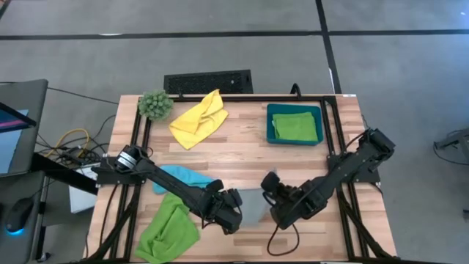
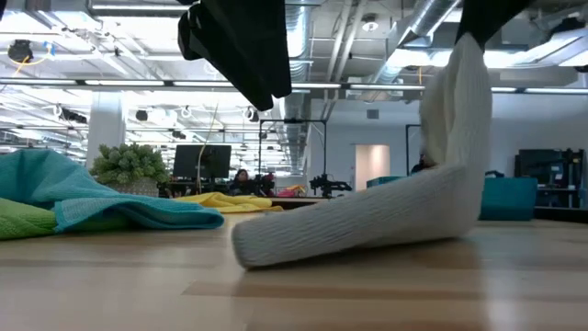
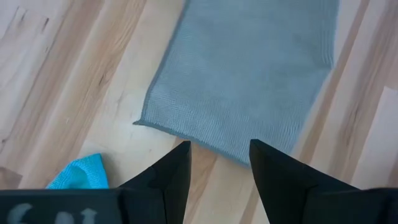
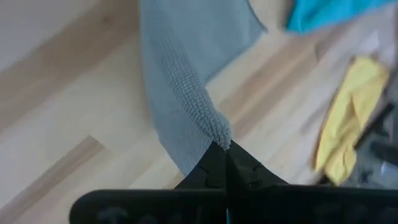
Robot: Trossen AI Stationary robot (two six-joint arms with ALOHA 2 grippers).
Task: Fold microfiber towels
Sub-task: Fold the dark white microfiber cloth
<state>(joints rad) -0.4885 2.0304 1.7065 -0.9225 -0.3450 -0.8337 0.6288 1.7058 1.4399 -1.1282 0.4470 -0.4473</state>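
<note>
A grey microfiber towel (image 1: 253, 207) lies on the wooden table (image 1: 242, 158) between my two grippers. My right gripper (image 4: 225, 148) is shut on one end of it and holds that end up off the table. My left gripper (image 3: 219, 155) hangs open above the towel's other end (image 3: 205, 140), clear of it, as the low view shows (image 2: 241, 46). Around them on the table lie a light blue towel (image 1: 183, 178), a lime green one (image 1: 167, 233) and a yellow one (image 1: 198, 119). My right gripper pinches the grey towel's raised edge (image 4: 214, 132) between its two shut fingers, which come from above, slanting down. The held end (image 2: 464, 101) stands up steeply below the fingers. The rest of the towel (image 2: 349, 225) lies on the table.
A teal tray (image 1: 271, 123) at the back right holds a green towel (image 1: 297, 125). A fuzzy green plant ball (image 1: 155, 105) stands at the back left, and a black keyboard (image 1: 207, 82) lies beyond the far edge. Bare wood shows in the middle of the table.
</note>
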